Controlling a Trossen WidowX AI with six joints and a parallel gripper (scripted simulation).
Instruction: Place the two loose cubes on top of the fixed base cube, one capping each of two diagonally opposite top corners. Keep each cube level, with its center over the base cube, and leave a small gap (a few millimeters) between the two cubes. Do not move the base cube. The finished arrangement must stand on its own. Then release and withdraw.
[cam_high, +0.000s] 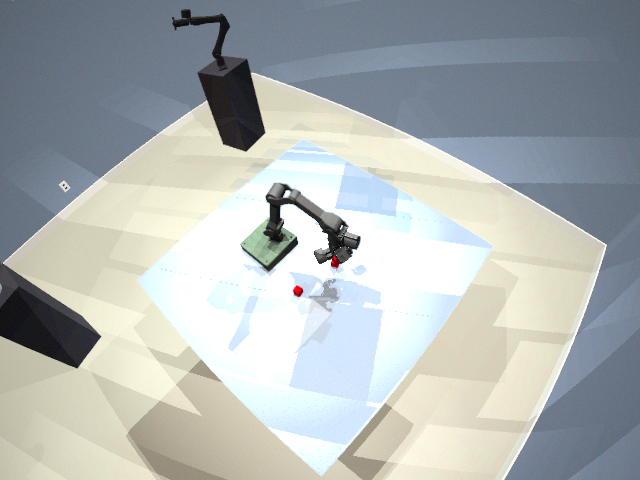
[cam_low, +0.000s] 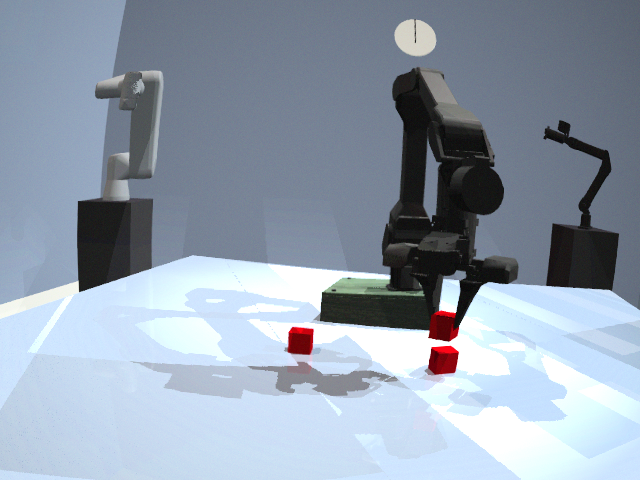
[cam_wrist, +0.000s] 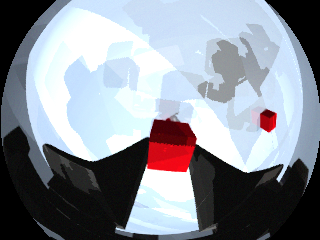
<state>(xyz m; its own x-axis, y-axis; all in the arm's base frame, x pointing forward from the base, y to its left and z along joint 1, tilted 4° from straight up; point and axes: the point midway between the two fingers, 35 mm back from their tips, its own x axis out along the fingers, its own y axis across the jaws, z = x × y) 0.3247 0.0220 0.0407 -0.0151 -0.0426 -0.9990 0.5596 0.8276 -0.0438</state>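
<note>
Three similar red cubes show in the exterior view. My gripper (cam_high: 334, 259) (cam_low: 445, 324) (cam_wrist: 170, 144) is shut on one red cube (cam_low: 443, 327) (cam_wrist: 171, 156) and holds it in the air, roughly level. A second red cube (cam_low: 443, 360) stands on the table, straight below the held one in the exterior view, with a visible gap between them. In the wrist view it is mostly or wholly hidden behind the held cube. A third red cube (cam_high: 298, 290) (cam_low: 300, 341) (cam_wrist: 268, 121) stands apart on the table. Their looks do not show which is the fixed base.
The arm stands on a green base block (cam_high: 263, 251) (cam_low: 372, 308) behind the cubes. Dark pedestals (cam_high: 235, 111) (cam_low: 114, 242) with other arms stand beyond the table (cam_high: 330, 428) (cam_low: 206, 434). Shadows and reflections cross the bright table top.
</note>
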